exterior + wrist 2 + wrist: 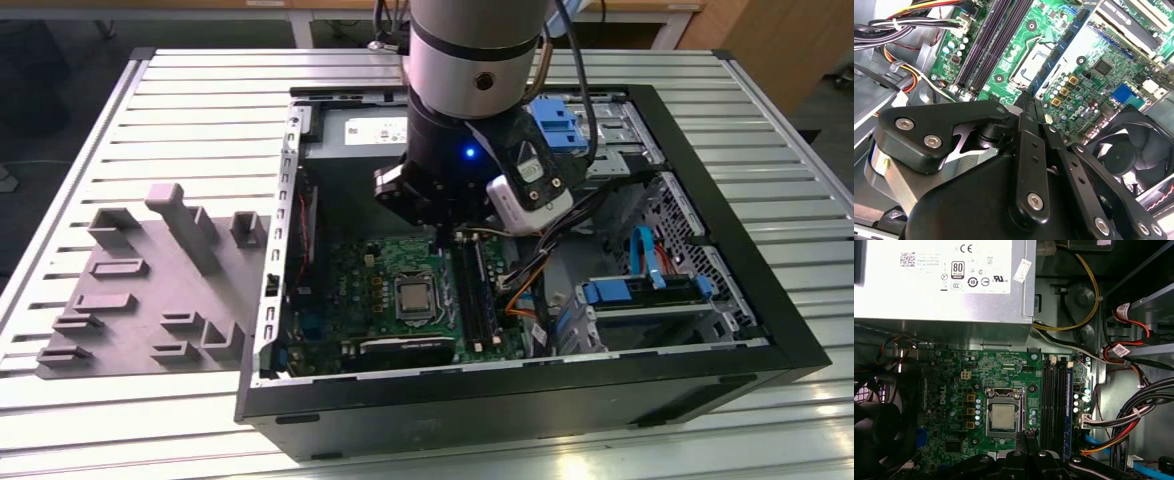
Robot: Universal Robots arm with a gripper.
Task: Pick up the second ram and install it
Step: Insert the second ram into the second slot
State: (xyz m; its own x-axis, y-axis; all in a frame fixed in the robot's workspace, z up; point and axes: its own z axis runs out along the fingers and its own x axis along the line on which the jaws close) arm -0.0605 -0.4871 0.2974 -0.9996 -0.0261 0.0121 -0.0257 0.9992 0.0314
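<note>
Ram [1068,405]: in the first wrist view a dark-blue stick stands edge-on in the slot bank [1055,405], in the slot nearest the cable bundle [1134,415]. It lies level with the slots along its visible length. Whether its end latches are closed cannot be told.

Gripper [1026,100]: the second wrist view shows the fingers pressed together on another blue ram stick. The tips hang over the board [944,385], between the CPU socket [1003,416] and the slot bank, close to the socket's corner. They hold this ram by its end. Whether they touch the board cannot be told.

Surroundings: in the first wrist view the grey power supply [939,280] lies beyond the board's far edge, and yellow, red and black cables run beside the slots. The second wrist view shows a black fan [1134,150] next to the board.

Exterior view: the arm [474,60] comes down from the top centre of the frame into the open case [534,400], which takes up the centre and the exterior view's right. The grey tray [147,320] lies on the slatted table [200,100] at the exterior view's left, just beside the case wall. No dark-blue stick is seen on it.
</note>
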